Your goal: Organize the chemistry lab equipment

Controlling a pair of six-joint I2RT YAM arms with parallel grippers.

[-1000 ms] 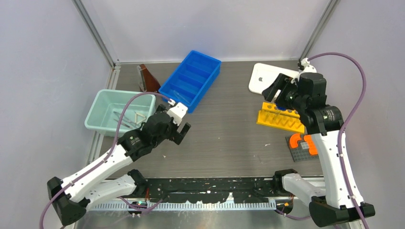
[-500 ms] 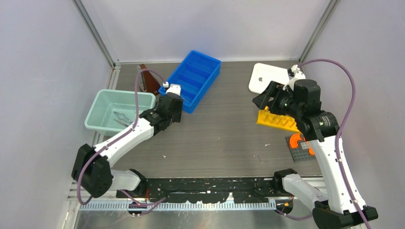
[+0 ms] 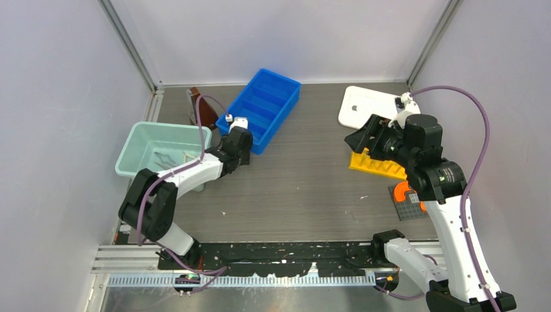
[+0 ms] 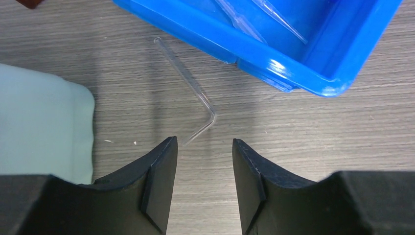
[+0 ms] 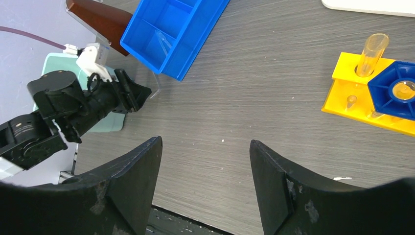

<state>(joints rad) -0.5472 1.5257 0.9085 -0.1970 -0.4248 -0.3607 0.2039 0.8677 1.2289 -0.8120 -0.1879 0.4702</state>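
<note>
**Approach to the bent rod.** The left fingers, spread and empty, hover over the bench. The bent glass rod lies just ahead of their tips. Its short leg points into the gap and its long leg runs away beside the blue tray, which holds clear tubes. The teal bin lies to the left. The right fingers, likewise spread and empty, hang well apart from the rod, near the yellow rack and its blue-capped tube.

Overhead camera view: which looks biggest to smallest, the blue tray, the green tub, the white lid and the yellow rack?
1. the blue tray and the green tub: about alike, no ranking.
2. the white lid, partly hidden by the right arm.
3. the yellow rack, also partly hidden.
</note>
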